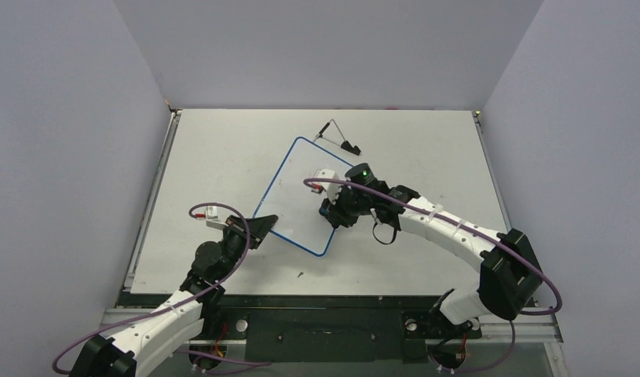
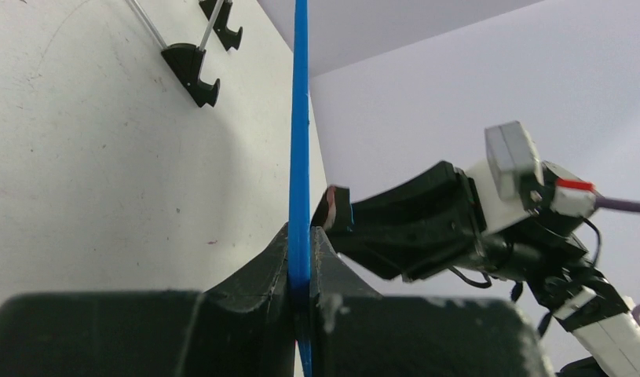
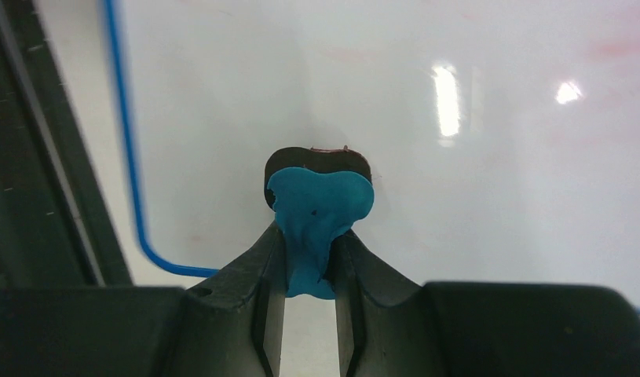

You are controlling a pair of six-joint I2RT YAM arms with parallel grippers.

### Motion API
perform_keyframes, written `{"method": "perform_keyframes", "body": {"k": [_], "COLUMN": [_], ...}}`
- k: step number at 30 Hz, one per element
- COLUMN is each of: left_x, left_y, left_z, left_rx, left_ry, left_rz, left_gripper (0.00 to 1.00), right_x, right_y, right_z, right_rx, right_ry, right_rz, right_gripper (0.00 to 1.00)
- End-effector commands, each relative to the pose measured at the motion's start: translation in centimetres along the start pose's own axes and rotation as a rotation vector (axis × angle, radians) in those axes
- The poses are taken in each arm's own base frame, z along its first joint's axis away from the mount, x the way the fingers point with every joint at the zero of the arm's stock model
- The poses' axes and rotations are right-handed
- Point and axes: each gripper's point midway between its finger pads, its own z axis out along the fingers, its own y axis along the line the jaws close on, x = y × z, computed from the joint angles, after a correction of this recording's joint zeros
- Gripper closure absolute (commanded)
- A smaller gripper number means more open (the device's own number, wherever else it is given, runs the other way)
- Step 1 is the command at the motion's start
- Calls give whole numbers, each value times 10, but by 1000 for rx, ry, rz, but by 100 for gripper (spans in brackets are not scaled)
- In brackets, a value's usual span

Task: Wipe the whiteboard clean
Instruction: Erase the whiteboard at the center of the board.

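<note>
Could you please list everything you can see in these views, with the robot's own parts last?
whiteboard: one, white with a thin blue rim and faint pinkish smears, held askew above mid-table.
eraser: one, blue with a dark pad, over the whiteboard's face.
easel stand: one, thin wire with black feet, on the table just beyond the whiteboard's far corner.
table: one, off-white, enclosed by pale walls on three sides.
left gripper: one, black, clamped on the whiteboard's blue rim at its near-left edge.
right gripper: one, black, shut on the eraser.
</note>
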Motion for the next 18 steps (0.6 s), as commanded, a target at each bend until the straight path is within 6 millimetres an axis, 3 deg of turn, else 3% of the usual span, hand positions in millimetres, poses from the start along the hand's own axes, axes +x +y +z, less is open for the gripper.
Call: {"method": "perform_keyframes", "body": {"k": [1,4,7,14,18], "left_x": [-14,-14,-13,-13,-13], "left_y": [-47,-53,-53,-49,-49], "left_z": [-16,-16,-15,-15,-15], "left_rx": [228,243,246,235,236], "left_ry": [-44,-32,-23,-25,-23], "left_rz": [-137,-145,-151,-148,-143], "left_gripper": [100,100,100,100,100], "right_x": [15,17,7,-6,-6], "right_y": [-52,-59,-41,64,100], "right_z": [-15,-15,-13,-6,-4], "right_rx": [173,186,114,-184,-306], "right_ry": [6,5,-23,0,25], "right_rz": [22,37,14,-139,-156], "right_gripper": [100,100,100,100,100]}}
